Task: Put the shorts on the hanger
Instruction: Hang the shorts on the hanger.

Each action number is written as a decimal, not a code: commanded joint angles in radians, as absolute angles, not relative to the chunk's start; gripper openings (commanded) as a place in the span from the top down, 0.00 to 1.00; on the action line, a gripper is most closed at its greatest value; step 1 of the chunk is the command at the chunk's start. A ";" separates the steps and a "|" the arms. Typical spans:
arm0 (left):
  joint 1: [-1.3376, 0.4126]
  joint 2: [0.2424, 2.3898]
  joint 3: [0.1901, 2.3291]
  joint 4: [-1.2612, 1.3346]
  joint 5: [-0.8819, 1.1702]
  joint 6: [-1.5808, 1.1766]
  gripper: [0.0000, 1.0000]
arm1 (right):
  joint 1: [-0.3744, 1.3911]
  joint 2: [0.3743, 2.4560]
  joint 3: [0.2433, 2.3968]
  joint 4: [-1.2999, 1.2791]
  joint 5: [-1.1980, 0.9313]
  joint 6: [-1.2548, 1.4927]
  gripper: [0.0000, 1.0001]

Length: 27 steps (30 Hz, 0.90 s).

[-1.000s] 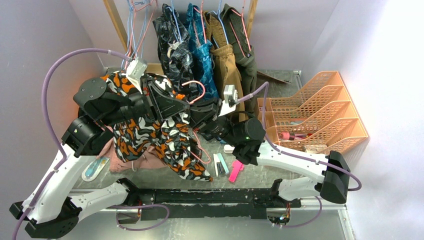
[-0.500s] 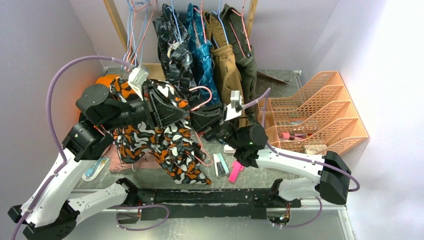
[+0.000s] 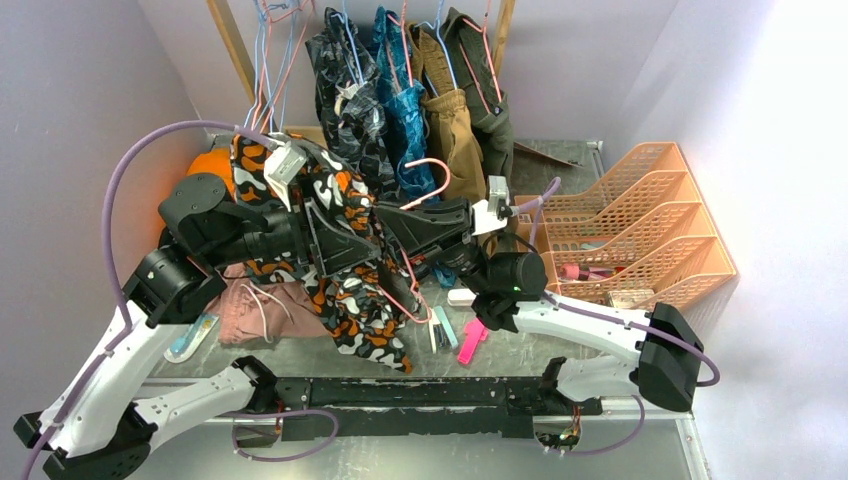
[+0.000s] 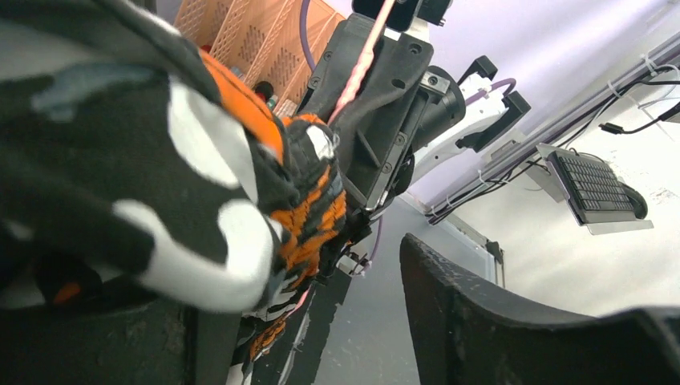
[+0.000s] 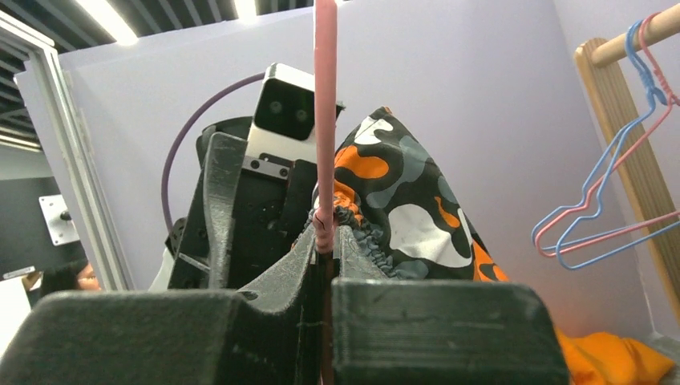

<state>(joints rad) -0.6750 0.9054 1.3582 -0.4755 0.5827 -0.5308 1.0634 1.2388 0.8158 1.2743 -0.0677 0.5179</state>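
The orange, black and white camouflage shorts (image 3: 350, 300) hang from between the two grippers down to the table. In the left wrist view the shorts (image 4: 200, 176) lie bunched over one finger of my left gripper (image 4: 345, 313), whose jaws stand wide apart, open. My right gripper (image 5: 325, 241) is shut on the neck of the pink wire hanger (image 5: 325, 120), which stands upright with the shorts' waistband (image 5: 409, 208) right behind it. From above, the hanger's hook (image 3: 430, 168) curls over my right gripper (image 3: 392, 228), which faces my left gripper (image 3: 345, 240) closely.
Dusty-pink shorts (image 3: 265, 310) lie on the table under the left arm. Several garments (image 3: 420, 90) hang on the back rail, with bare blue and pink hangers (image 3: 270, 40) to their left. An orange file rack (image 3: 630, 225) stands at the right. Small pens and a pink marker (image 3: 470, 340) lie near the front.
My left gripper has opened and let go of the shorts. My right gripper has risen slightly and moved to the right, lifting hanger and shorts, which uncovers the pink shorts on the table.
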 commanded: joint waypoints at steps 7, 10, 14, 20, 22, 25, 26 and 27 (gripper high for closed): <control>-0.675 0.867 1.401 -0.545 0.587 -0.502 0.02 | 1.038 1.195 0.808 1.440 -0.084 0.577 1.00; -0.675 0.830 1.429 -0.584 0.575 -0.469 0.01 | 1.030 1.153 0.790 1.393 -0.094 0.546 1.00; -0.675 0.766 1.479 -0.647 0.538 -0.400 0.01 | 1.016 1.060 0.739 1.299 -0.098 0.498 1.00; -0.675 0.665 1.515 -0.676 0.434 -0.284 0.01 | 1.000 0.867 0.679 1.116 -0.119 0.418 1.00; -0.675 0.648 1.537 -0.684 0.379 -0.252 0.01 | 0.999 0.800 0.667 1.028 -0.123 0.387 1.00; -0.675 0.641 1.570 -0.686 0.317 -0.195 0.01 | 0.999 0.704 0.664 0.878 -0.136 0.342 1.00; -0.675 0.644 1.581 -0.683 0.303 -0.173 0.01 | 1.000 0.674 0.666 0.828 -0.141 0.329 1.00; -0.674 0.652 1.593 -0.681 0.296 -0.153 0.01 | 1.000 0.647 0.668 0.784 -0.144 0.319 1.00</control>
